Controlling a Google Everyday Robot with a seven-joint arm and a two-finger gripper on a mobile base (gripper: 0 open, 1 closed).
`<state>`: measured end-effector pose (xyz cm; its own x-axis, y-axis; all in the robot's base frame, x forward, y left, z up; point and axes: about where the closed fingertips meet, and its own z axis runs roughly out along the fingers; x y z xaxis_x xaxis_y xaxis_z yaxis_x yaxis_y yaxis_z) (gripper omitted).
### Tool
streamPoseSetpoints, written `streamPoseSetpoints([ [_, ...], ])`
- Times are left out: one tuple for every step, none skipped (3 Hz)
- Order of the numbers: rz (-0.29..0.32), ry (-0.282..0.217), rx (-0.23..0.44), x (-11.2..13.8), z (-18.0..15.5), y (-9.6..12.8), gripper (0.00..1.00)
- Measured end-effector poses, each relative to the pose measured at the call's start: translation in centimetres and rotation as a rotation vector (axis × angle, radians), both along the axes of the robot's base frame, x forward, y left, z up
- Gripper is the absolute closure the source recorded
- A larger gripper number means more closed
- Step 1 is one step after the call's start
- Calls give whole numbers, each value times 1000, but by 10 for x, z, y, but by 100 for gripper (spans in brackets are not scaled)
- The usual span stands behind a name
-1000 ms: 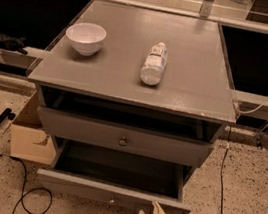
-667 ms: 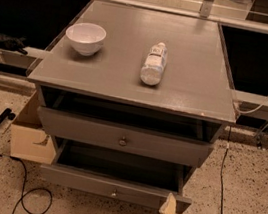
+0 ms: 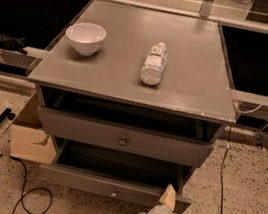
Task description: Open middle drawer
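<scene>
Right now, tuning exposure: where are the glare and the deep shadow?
Camera view: soft glare on the grey cabinet top beyond the white ceramic bowl; deep shadow inside the lower pulled-out grey wooden drawer; the cream gripper, at its front right corner, is well lit.

The single camera looks from above and in front of the grey cabinet (image 3: 188,82). It is tilted steeply down towards the drawer fronts and sits near enough that the cabinet fills most of the view. The middle drawer (image 3: 80,127) lies just below centre. The gripper (image 3: 152,208), fingers spread, enters at the bottom edge, right of centre.
</scene>
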<state>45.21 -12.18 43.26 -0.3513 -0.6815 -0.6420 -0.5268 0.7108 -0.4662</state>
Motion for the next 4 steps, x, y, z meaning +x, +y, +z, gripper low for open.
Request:
streamPoseSetpoints([
  [11, 0, -23, 2, -2, -3, 0],
  [117, -5, -102, 8, -3, -10, 0],
  [159, 7, -94, 4, -6, -5, 0],
  [169, -2, -76, 5, -7, 7, 0],
])
